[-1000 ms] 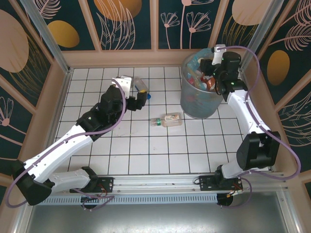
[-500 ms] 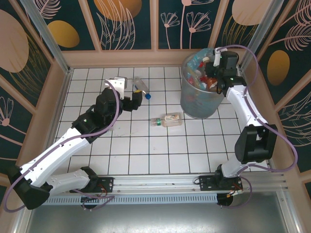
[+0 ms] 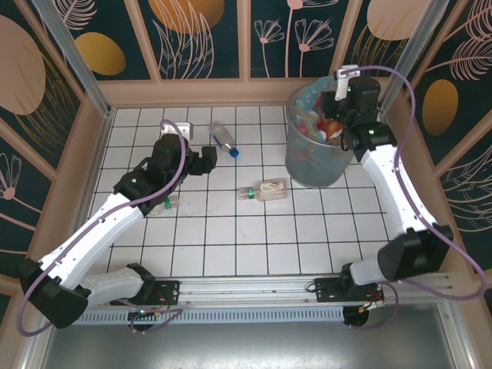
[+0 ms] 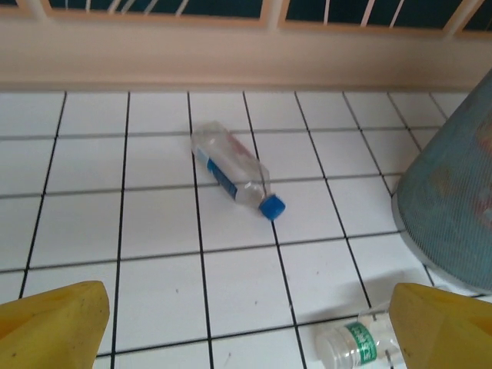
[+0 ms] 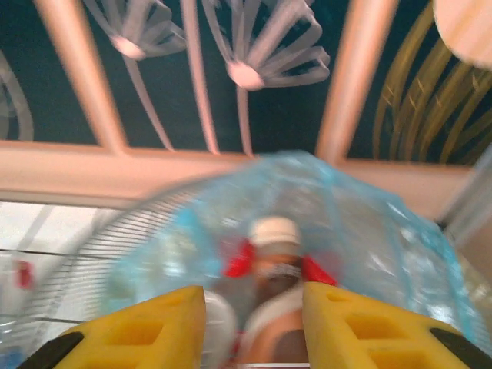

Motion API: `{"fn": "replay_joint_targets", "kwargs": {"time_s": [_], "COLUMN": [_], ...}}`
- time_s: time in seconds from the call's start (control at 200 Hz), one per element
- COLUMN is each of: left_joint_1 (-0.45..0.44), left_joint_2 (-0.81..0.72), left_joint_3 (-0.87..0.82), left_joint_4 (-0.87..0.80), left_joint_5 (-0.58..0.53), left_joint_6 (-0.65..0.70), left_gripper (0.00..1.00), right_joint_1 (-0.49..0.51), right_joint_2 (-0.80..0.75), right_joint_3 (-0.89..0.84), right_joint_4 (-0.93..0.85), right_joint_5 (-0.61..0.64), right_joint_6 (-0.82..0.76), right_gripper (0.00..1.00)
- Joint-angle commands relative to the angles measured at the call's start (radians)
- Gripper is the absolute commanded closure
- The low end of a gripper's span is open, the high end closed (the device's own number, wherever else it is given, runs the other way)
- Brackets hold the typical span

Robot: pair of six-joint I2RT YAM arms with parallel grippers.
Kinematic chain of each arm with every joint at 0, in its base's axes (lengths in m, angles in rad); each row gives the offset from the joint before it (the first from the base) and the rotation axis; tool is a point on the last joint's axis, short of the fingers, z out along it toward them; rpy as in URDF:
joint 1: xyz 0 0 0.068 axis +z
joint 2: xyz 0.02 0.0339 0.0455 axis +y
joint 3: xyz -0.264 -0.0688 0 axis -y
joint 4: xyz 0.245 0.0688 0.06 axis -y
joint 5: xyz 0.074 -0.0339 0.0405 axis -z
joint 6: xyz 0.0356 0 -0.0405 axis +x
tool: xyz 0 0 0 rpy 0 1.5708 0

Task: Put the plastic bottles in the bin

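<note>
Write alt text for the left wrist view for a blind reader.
A clear plastic bottle with a blue cap lies on its side on white tiles, ahead of the open left gripper, whose yellow fingertips frame the bottom corners. A second clear bottle with a green-and-white label lies lower right, near the grey wire-mesh bin.

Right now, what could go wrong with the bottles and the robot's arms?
1. The blue-capped bottle lies on its side ahead of the open left gripper; being round, it might roll away when touched.
2. A small bottle lies right beside the left arm, which could knock it aside.
3. The right gripper is above the bin with a white-capped bottle beyond its empty fingers; that view is blurred, so the distance is unclear, and the bottle might be knocked outside.
</note>
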Motion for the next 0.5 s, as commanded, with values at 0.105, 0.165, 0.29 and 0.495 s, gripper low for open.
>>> {"fn": "replay_joint_targets", "kwargs": {"time_s": [0.105, 0.165, 0.29, 0.495], "left_joint_1": [0.307, 0.439, 0.594, 0.702], "left_joint_2": [0.008, 0.016, 0.061, 0.019], "left_joint_3": [-0.102, -0.144, -0.185, -0.329], "left_joint_4": [-0.052, -0.034, -0.049, 0.123], "left_joint_5": [0.247, 0.317, 0.350, 0.471], "left_joint_6": [-0.045, -0.057, -0.070, -0.201], "left_gripper": [0.03, 0.03, 0.01, 0.01], "right_joint_1": [0.256, 0.313, 0.420, 0.484], "right_joint_2": [-0.180, -0.190, -0.186, -0.088], "right_joint_3": [-0.134, -0.173, -0.271, -0.365], "right_joint_4": [0.213, 0.236, 0.287, 0.218], "right_joint_5": [-0.053, -0.082, -0.141, -0.333], "right_joint_6": [-0.071, -0.048, 0.025, 0.011], "right_gripper": [0.56, 0.54, 0.52, 0.46]}}
